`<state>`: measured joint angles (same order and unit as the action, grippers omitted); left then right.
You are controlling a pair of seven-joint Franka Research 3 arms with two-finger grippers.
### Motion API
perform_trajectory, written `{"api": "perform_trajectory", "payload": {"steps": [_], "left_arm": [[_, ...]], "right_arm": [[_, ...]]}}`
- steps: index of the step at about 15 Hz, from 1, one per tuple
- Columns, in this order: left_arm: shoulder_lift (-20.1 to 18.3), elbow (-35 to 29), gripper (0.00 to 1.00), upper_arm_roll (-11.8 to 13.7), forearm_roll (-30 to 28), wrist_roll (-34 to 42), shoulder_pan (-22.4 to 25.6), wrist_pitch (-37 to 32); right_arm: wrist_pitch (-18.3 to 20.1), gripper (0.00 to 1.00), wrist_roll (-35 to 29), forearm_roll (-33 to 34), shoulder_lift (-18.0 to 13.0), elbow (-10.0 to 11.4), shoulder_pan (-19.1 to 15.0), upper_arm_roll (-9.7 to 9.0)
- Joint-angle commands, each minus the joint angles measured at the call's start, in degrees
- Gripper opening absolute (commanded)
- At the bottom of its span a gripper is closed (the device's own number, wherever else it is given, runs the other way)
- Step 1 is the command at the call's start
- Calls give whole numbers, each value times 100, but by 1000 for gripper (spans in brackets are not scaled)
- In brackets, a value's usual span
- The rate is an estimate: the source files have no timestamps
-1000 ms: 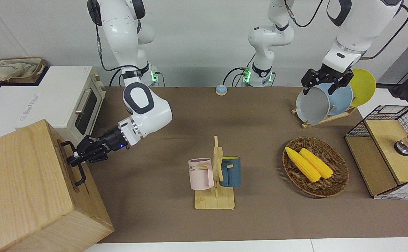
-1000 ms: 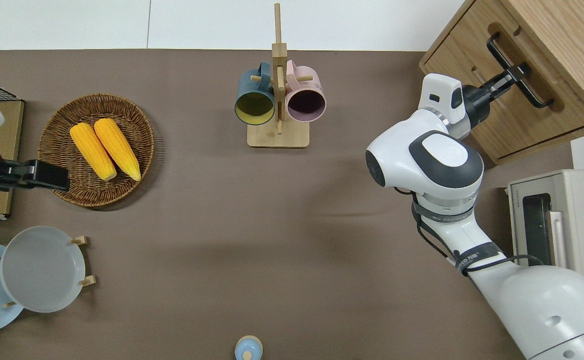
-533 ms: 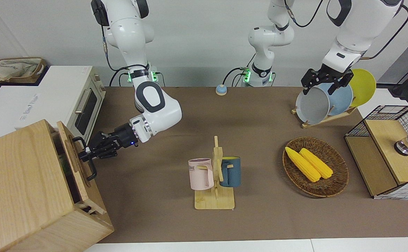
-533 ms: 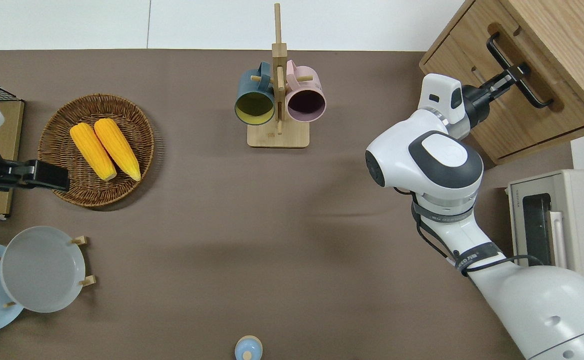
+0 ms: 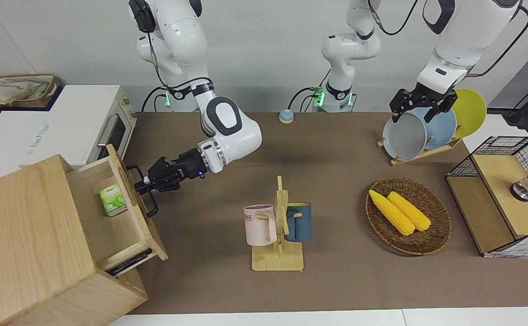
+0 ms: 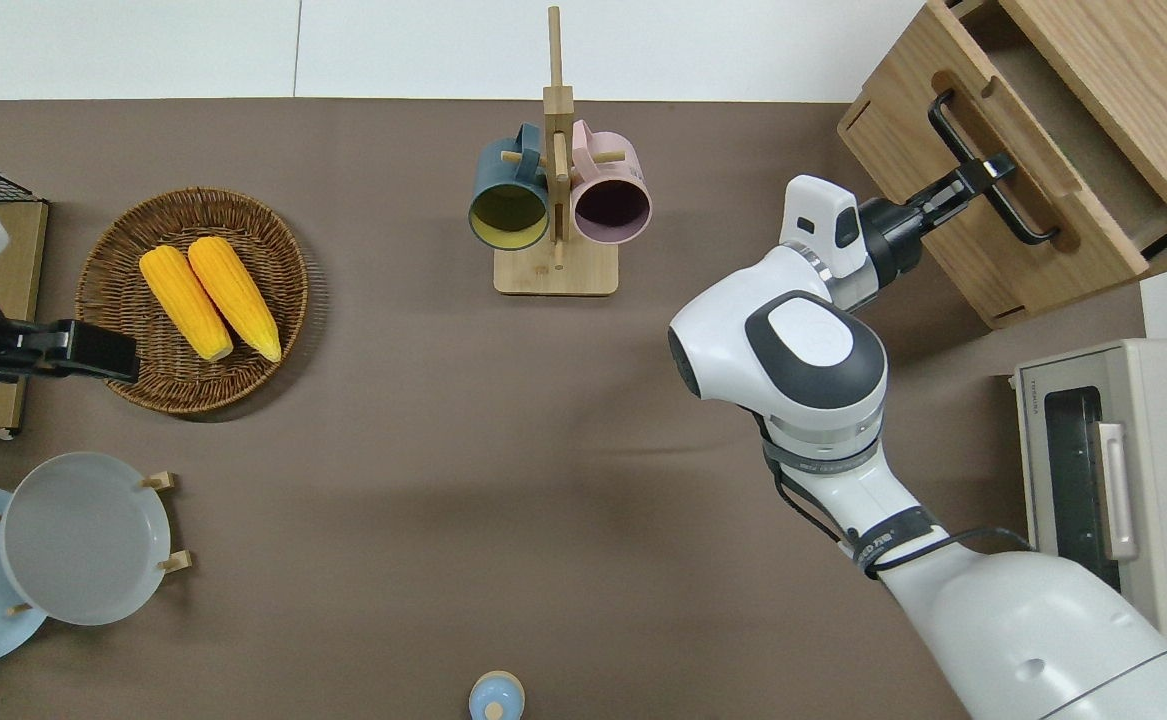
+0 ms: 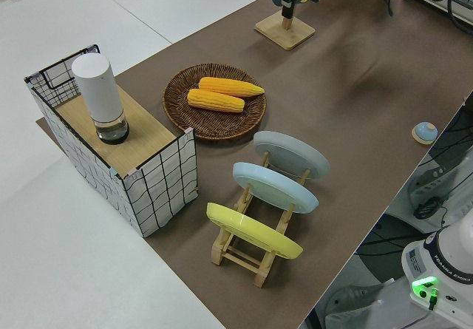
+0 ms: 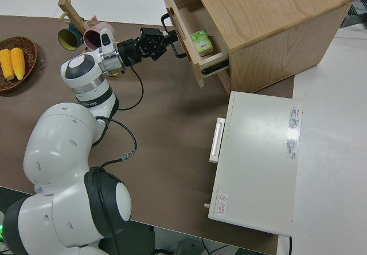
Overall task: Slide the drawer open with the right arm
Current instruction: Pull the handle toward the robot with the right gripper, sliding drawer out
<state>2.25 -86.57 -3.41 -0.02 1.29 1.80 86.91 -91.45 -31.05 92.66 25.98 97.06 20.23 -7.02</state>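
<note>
The wide light-wood drawer (image 5: 105,231) of the large pale wooden box (image 5: 28,235) stands pulled well out toward the table's middle. A small green carton (image 5: 112,199) lies inside it. My right gripper (image 5: 146,184), with a blue light at its wrist, is shut on the middle of the drawer's black bar handle (image 5: 154,209). The overhead view shows the same grip (image 6: 983,172) on the drawer front (image 6: 1073,200), and so does the right side view (image 8: 166,39). My left arm is parked.
A white toaster oven (image 5: 87,131) stands beside the wooden box, nearer to the robots. A mug rack (image 5: 278,226) with two mugs is mid-table. A basket of corn (image 5: 408,215), a plate rack (image 5: 426,131) and a wire-mesh box (image 5: 503,194) are toward the left arm's end.
The right gripper has pulled the handle toward the table's middle, and the drawer went from shut to well open, showing the green carton. The left arm has not moved.
</note>
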Motion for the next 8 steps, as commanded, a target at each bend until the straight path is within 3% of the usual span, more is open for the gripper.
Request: {"api": "perform_trajectory", "payload": {"steps": [1,8], "left_arm": [[65,149,993,-37,98,56,22,-113],[65,140,993,-37,98,56,22,-113]], "right_arm": [[-146,0,617,-151,100,-73,437,-89],[233,0,617,-406,109,-117,1017,-89]]}}
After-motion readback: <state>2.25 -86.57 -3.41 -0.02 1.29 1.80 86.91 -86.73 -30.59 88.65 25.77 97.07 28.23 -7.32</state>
